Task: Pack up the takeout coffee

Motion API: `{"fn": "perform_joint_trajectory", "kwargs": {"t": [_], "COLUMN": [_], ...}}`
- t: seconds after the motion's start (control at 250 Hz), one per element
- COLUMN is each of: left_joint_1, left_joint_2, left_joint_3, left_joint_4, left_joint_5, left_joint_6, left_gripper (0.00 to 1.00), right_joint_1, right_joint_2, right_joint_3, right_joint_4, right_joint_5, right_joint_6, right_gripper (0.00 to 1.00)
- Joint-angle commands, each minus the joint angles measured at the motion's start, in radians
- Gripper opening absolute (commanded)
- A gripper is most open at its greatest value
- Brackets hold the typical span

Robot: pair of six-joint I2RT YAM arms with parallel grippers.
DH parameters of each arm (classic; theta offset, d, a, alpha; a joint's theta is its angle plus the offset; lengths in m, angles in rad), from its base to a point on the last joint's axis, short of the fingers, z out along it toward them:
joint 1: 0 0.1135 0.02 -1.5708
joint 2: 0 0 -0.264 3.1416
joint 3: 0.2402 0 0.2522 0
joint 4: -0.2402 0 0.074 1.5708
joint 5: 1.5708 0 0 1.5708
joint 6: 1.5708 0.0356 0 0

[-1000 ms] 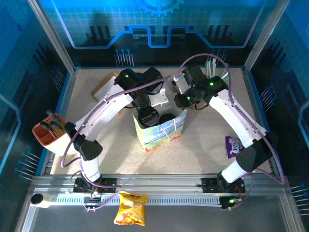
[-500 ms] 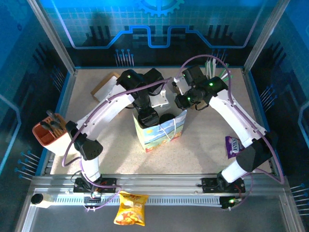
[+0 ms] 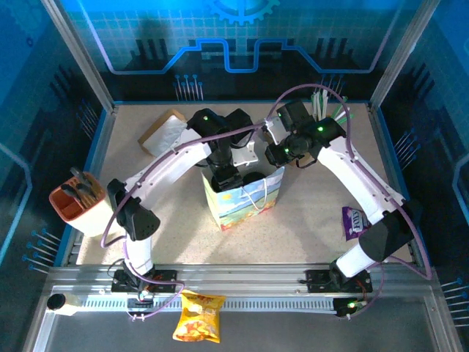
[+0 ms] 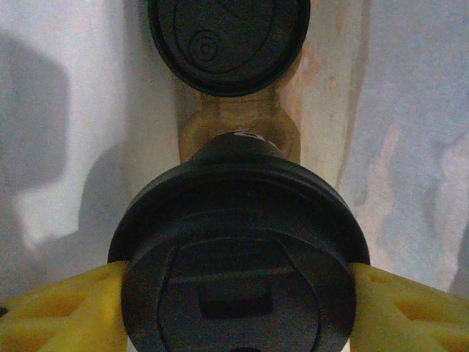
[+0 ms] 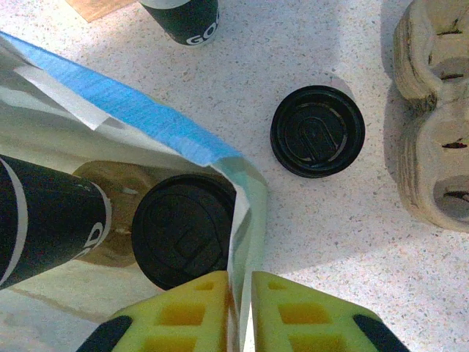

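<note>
Paper bag (image 3: 245, 204): is standing upright on the tabletop (image 3: 315, 227), mouth facing up.
Left tool (image 4: 238, 312): is reaching down through the bag mouth. The jaws are standing part-spread with a yellow pad pressing each side of a black lid, so it is gripping the takeout coffee (image 4: 238, 249).
Takeout coffee: is sitting upright inside the bag, between its pale walls. The cup body is hidden under the lid, and whether the base is touching the bag floor cannot be told.
Second lidded cup (image 4: 227, 40): is resting inside the bag, just beyond the held one.
Right tool (image 5: 238, 293): is pinching the far-right rim of the bag, jaws almost closed on the paper wall and propping the mouth open.
Loose lid: is lying on the tabletop outside the bag, near a pulp carrier (image 5: 432, 110).
Step in hand: judged to be setting the coffee down inside the bag.
Next move: is calling for a level descent until the cup is seated, then a wider spread of the left jaws and a straight lift clear of the lid and walls, while the right tool is steadying the rim.
</note>
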Motion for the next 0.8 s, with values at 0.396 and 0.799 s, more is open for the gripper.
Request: {"fn": "perform_joint_trajectory", "kwargs": {"t": [0.396, 0.799], "left_joint_1": [0.01, 0.01], "left_joint_2": [0.01, -0.017], "left_joint_3": [-0.085, -0.096], "left_joint_4": [0.042, 0.045], "left_joint_5": [0.013, 0.024], "left_joint_6": [0.009, 0.005], "left_gripper": [0.48, 0.49], "right_joint_1": [-0.014, -0.018], "right_joint_2": [-0.038, -0.013], "right_joint_3": [-0.019, 0.031], "right_joint_4": [0.0, -0.032], "right_joint_5": [-0.016, -0.008], "right_joint_6": [-0.007, -0.023], "right_gripper": [0.2, 0.14]}}
